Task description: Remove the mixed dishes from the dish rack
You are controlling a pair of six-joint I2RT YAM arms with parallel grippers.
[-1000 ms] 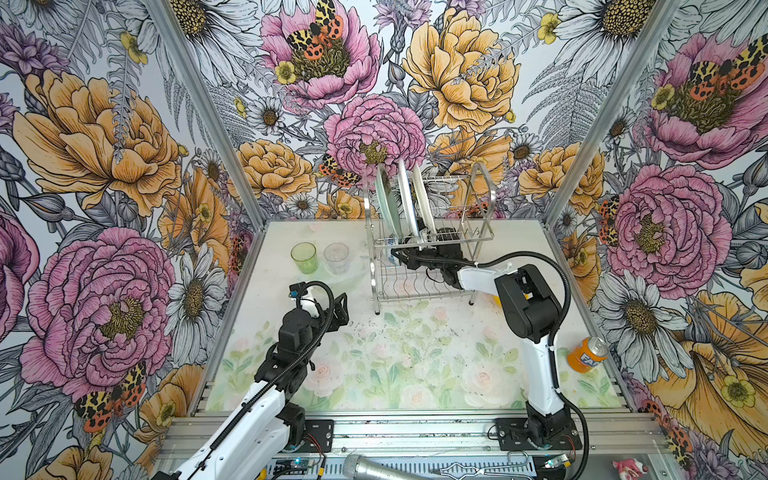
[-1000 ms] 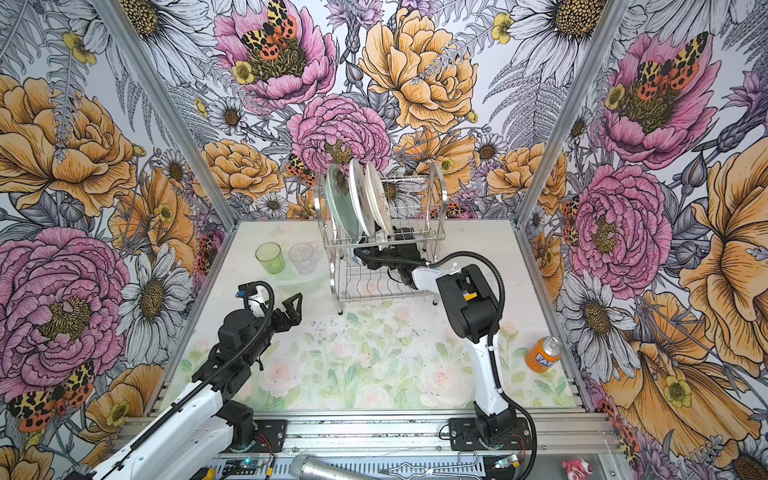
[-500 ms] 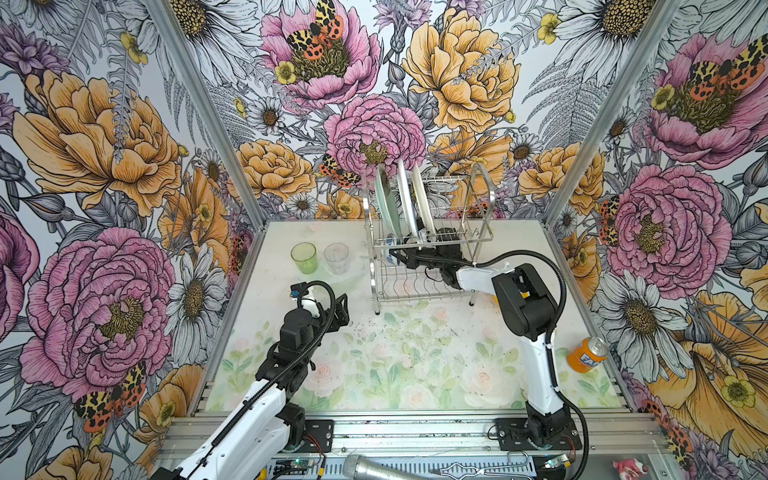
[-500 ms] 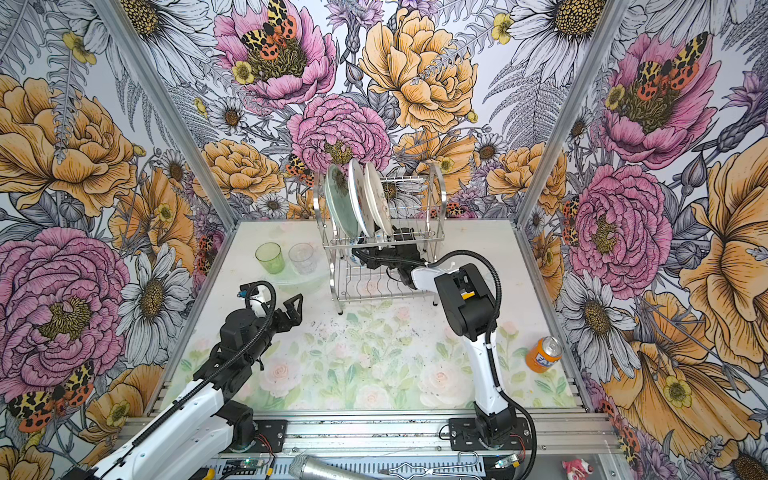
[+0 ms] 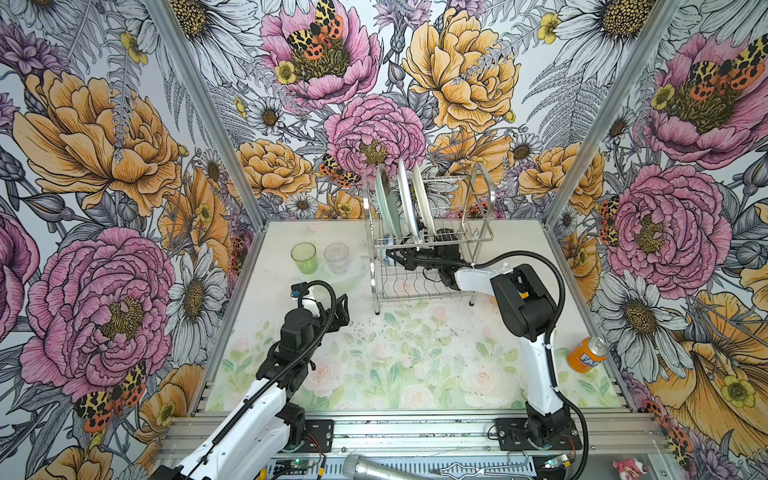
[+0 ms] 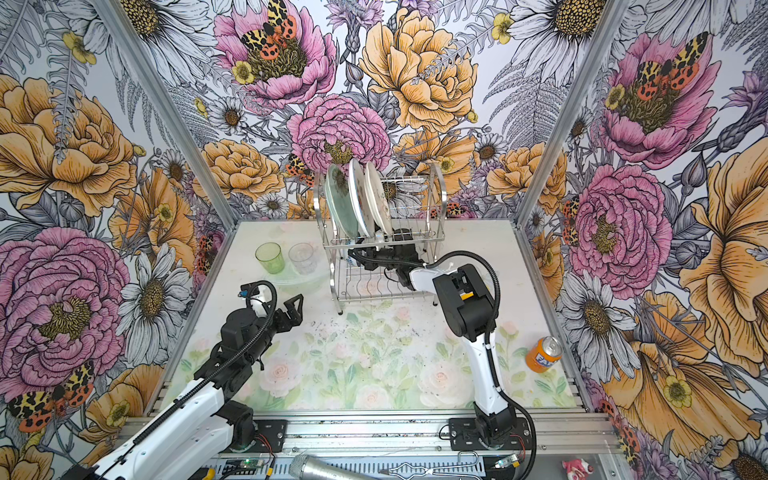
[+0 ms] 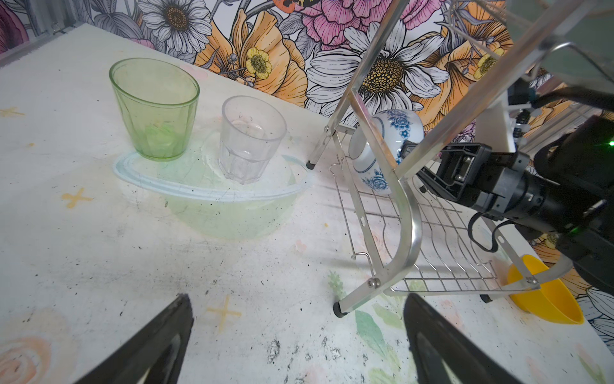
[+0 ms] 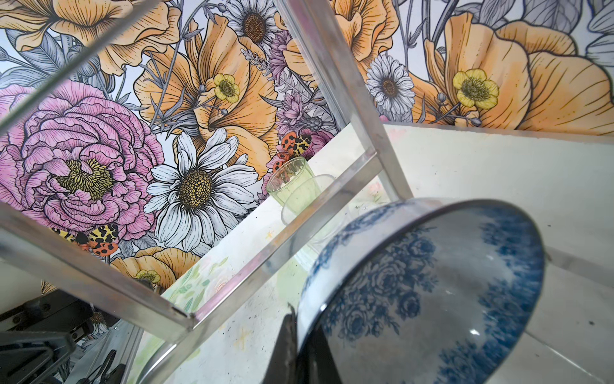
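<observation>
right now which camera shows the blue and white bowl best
The left wrist view: the blue-and-white bowl shows nearly whole, tipped on its side inside the dish rack. The right wrist view crops it close; both top views show only slivers.

Robot lab test cell, aluminium frame (image 5: 415,430), printed floral walls (image 5: 104,145) (staged booth)

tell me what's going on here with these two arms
Two robot arms are unloading a dish rack. The right gripper is inside the lower tier, shut on the rim of the blue-and-white bowl, which is not yet out. The left gripper hangs open over the table, holding nothing. Three plates stand in the upper tier. A green tumbler and a clear tumbler stand upright beside the rack.
</observation>
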